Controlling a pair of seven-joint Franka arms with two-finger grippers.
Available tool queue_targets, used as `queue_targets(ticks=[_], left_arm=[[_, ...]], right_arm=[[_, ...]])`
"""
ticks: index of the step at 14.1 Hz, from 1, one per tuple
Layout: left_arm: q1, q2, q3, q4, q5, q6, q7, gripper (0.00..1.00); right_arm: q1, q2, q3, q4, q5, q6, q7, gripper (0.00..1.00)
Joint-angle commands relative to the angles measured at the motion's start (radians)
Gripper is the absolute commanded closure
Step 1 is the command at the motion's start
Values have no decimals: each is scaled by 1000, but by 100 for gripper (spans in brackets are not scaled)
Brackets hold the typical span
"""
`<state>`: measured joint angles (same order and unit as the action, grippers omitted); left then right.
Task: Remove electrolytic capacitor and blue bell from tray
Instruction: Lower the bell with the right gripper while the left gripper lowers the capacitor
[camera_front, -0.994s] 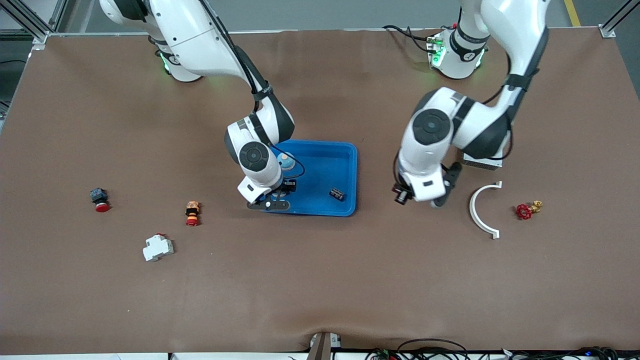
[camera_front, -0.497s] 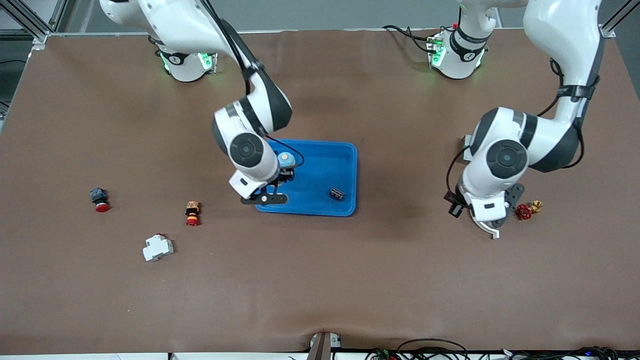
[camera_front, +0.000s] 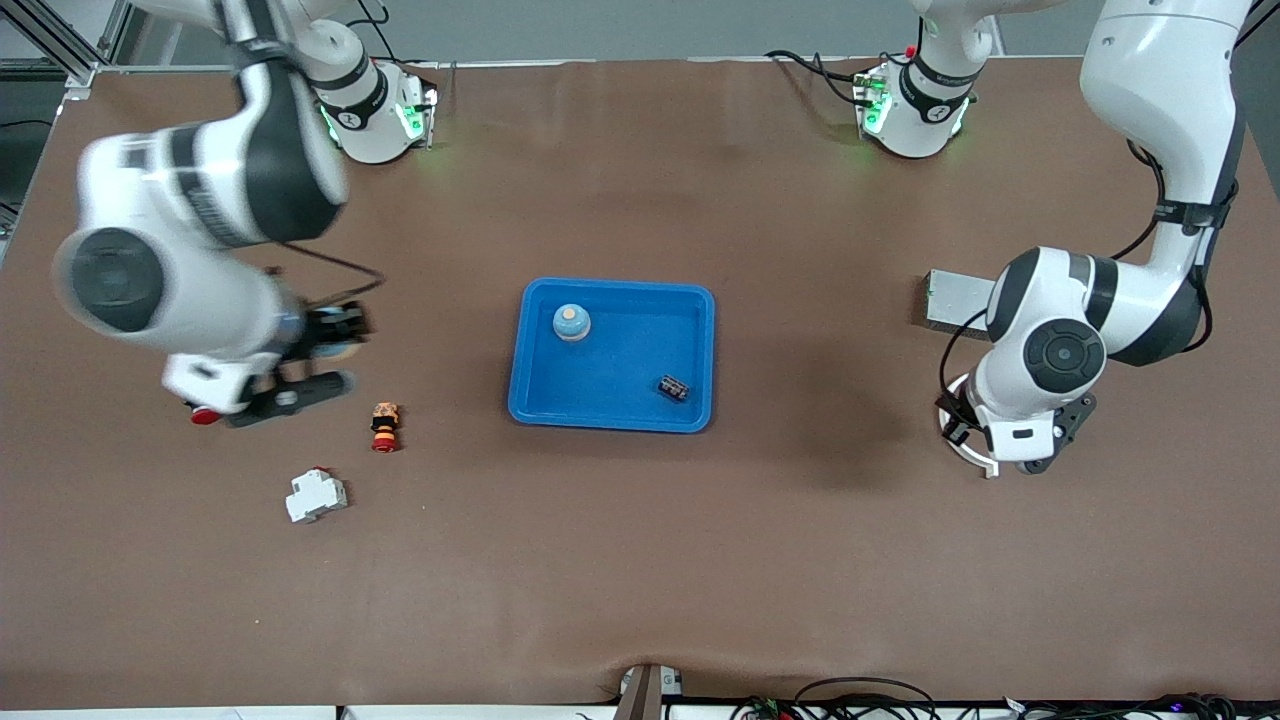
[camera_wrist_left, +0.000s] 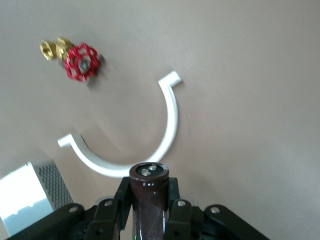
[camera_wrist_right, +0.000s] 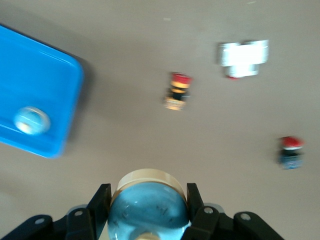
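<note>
My right gripper (camera_front: 338, 335) is shut on a blue dome bell with a cream base (camera_wrist_right: 147, 210), up over the table near the right arm's end. My left gripper (camera_front: 955, 425) is shut on a dark brown cylindrical capacitor (camera_wrist_left: 148, 210) and hangs over a white curved piece (camera_wrist_left: 165, 135). The blue tray (camera_front: 690, 300) at the table's middle holds another blue bell (camera_front: 571, 322) and a small dark capacitor (camera_front: 674, 387), apart from each other. The tray (camera_wrist_right: 55, 90) and its bell (camera_wrist_right: 31, 120) also show in the right wrist view.
Near the right arm's end lie a red and black button (camera_front: 205, 415), an orange and red button (camera_front: 384, 425) and a white breaker (camera_front: 315, 495). A red-handled brass valve (camera_wrist_left: 80, 62) and a metal box (camera_front: 955, 300) lie by the white curved piece.
The right arm has swung from the tray toward its own end of the table, bell in grip. The left arm has moved from beside the tray to over the white curved piece.
</note>
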<state>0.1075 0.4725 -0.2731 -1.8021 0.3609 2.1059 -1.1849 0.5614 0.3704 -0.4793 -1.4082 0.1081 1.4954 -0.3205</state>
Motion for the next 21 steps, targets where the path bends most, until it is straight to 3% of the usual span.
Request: queue_targets(ticks=[1, 5, 9, 12, 16, 20, 21], left_arm=[[53, 20, -12, -6, 39, 35, 36, 100], [101, 67, -12, -5, 70, 68, 37, 100], [126, 106, -12, -6, 79, 94, 39, 100], [138, 133, -11, -6, 95, 126, 42, 100], [139, 149, -11, -5, 99, 128, 44, 100], [153, 153, -11, -8, 99, 128, 44, 100], [152, 155, -11, -8, 101, 128, 51, 94]], right_arm=[[-59, 31, -77, 26, -25, -1, -257, 89], [-188, 111, -76, 18, -21, 182, -509, 89], [-274, 266, -71, 18, -5, 334, -698, 89], [-330, 337, -32, 17, 42, 408, -713, 89], [-439, 374, 114, -35, 91, 442, -697, 88], [-436, 367, 116, -113, 136, 453, -667, 88], [-436, 367, 117, -123, 140, 459, -666, 88]])
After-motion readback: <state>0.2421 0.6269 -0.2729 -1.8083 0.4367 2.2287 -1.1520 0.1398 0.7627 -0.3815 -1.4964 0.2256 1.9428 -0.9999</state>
